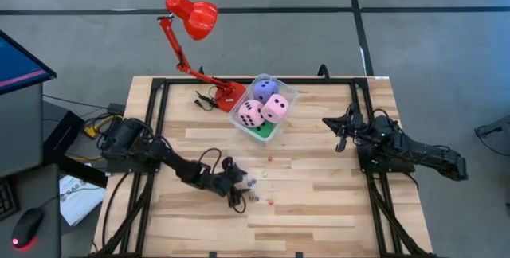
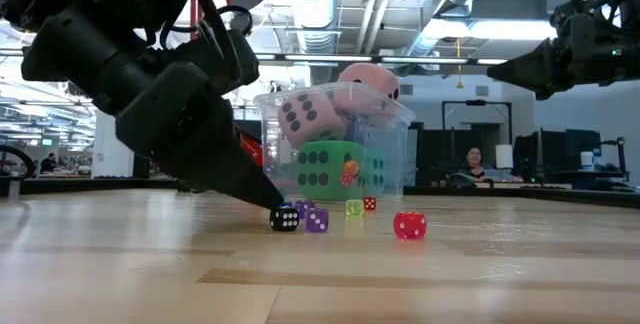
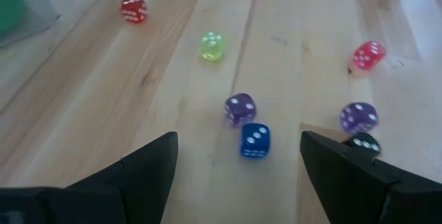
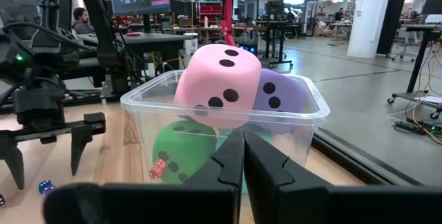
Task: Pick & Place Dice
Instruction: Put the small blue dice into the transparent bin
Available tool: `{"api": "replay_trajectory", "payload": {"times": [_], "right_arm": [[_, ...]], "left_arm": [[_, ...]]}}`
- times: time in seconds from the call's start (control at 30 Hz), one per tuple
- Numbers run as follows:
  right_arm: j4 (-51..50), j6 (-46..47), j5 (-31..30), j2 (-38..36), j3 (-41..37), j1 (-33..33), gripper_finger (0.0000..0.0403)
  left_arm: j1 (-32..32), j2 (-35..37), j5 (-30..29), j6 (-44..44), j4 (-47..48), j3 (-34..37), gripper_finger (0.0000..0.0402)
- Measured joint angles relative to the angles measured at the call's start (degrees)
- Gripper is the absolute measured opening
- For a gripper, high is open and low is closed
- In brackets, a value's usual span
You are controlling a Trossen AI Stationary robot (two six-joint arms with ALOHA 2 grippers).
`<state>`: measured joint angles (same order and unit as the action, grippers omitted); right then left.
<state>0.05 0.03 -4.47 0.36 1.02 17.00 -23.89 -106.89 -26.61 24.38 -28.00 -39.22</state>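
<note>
Several tiny dice lie on the wooden table in front of my left gripper (image 3: pixel 238 165), which is open and low over them. A blue die (image 3: pixel 255 141) lies between its fingers, a purple one (image 3: pixel 239 108) just beyond, and a black one (image 3: pixel 364 143) beside one fingertip. Farther off lie a second purple die (image 3: pixel 358 117), a yellow-green one (image 3: pixel 212 45) and two red ones (image 3: pixel 134 9) (image 3: pixel 368 55). Two big pink dice (image 1: pixel 250 113) (image 1: pixel 276 107), a purple-blue one (image 1: pixel 264 91) and a green one (image 1: pixel 263 130) sit in the clear tub (image 1: pixel 288 91). My right gripper (image 4: pixel 243 162) is shut, raised to the tub's right. My left gripper has one fingertip (image 2: pixel 268 198) right at the black die (image 2: pixel 284 220), slanting down from the table's left. I cannot tell whether it touches the die. The die rests flat on the table.
A red desk lamp (image 1: pixel 191 15) stands with its base at the table's far edge, left of the tub. Bare wood lies at the near side and between the tiny dice and my right arm (image 1: pixel 414 154). A person sits in the room beyond the table.
</note>
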Motion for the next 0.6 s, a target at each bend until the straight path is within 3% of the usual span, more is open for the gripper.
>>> {"api": "replay_trajectory", "payload": {"times": [0.6], "right_arm": [[0.0, 0.0, 0.0, 0.0, 0.0, 0.0, 0.0008]], "left_arm": [[0.2, -1.5, -0.4, 1.2, -0.4, 0.0, 0.0285]]}}
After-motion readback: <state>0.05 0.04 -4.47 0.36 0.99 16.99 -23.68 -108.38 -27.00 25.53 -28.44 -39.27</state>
